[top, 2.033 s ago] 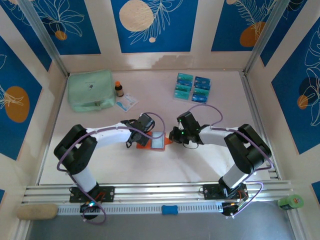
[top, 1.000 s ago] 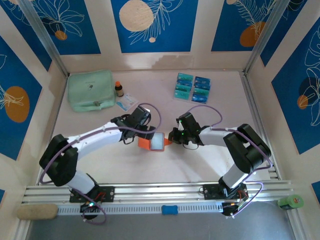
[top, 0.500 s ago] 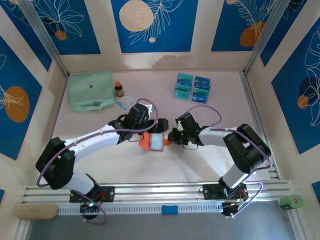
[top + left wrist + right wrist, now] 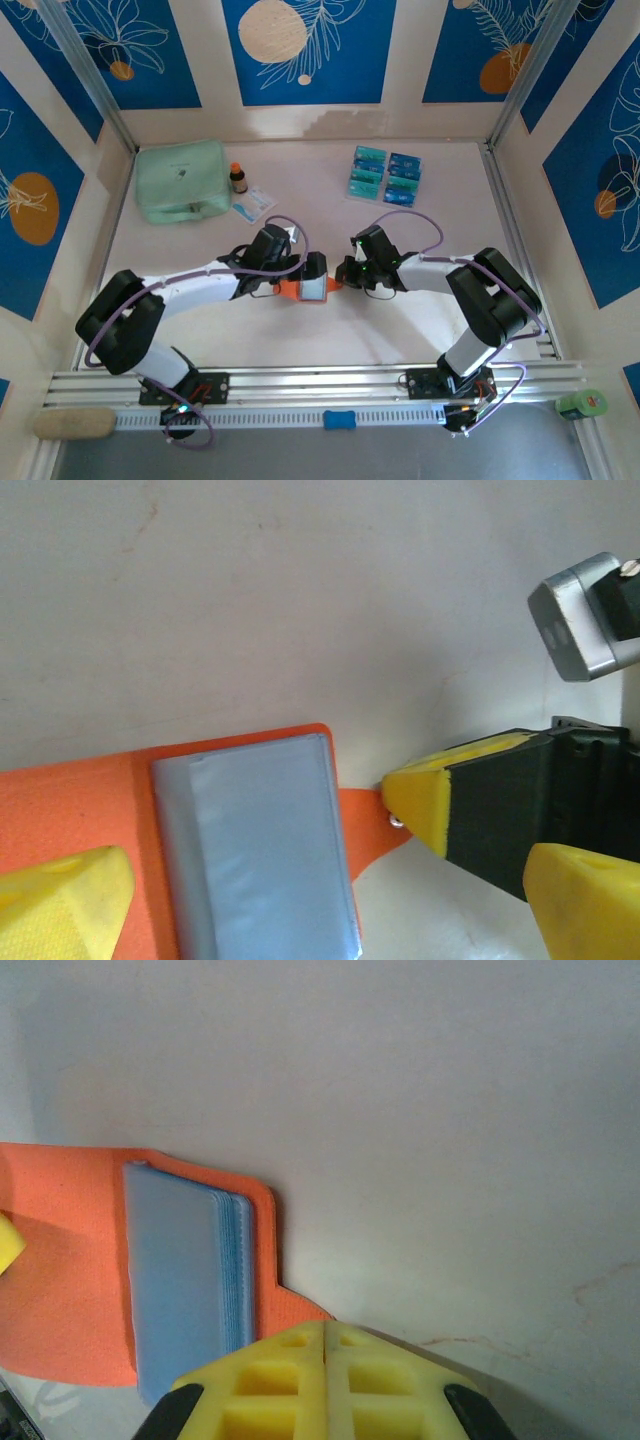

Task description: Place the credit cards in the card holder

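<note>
Orange card holder (image 4: pixel 288 290) lies partly hidden beneath left tool (image 4: pixel 313 277).

The right pincer (image 4: pixel 325 1328) has its yellow fingers pressed together, tips on the narrow tab (image 4: pixel 300 1308) of the orange card holder (image 4: pixel 60 1260). The holder lies open and flat on the pale counter (image 4: pixel 450 1110), a stack of pale blue pockets (image 4: pixel 185 1270) facing up.

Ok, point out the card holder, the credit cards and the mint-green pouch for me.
card holder (image 4: pixel 291 291), top view, on its orange flap.
credit cards (image 4: pixel 367 172), top view, on the left column of the set.
mint-green pouch (image 4: pixel 182 180), top view, on the middle of its top face.
</note>
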`<state>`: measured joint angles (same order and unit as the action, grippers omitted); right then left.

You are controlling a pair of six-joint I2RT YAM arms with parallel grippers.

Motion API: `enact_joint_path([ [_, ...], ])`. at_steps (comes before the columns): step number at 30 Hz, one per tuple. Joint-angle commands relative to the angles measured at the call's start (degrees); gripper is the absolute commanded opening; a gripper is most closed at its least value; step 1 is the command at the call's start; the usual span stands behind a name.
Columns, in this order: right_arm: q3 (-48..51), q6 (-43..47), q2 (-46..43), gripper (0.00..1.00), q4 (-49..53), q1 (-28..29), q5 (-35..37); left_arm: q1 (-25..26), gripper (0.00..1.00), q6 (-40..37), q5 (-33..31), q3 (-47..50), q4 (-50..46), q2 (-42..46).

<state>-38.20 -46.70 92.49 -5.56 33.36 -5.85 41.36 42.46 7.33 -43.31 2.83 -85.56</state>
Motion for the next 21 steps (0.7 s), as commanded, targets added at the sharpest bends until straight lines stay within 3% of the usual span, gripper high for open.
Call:
enact_joint_path([
  [1, 0.75, 0.30, 0.54, 0.00, -0.41, -0.14, -0.88, -0.50, 1.00, -3.68, -2.72, 1.16, -2.20, 0.76],
  [21, 0.24, 0.75, 1.04, 0.00, 0.11, -0.32, -1.42, -0.43, 1.00, -8.74, -7.25, 6.48, -0.80, -2.43],
])
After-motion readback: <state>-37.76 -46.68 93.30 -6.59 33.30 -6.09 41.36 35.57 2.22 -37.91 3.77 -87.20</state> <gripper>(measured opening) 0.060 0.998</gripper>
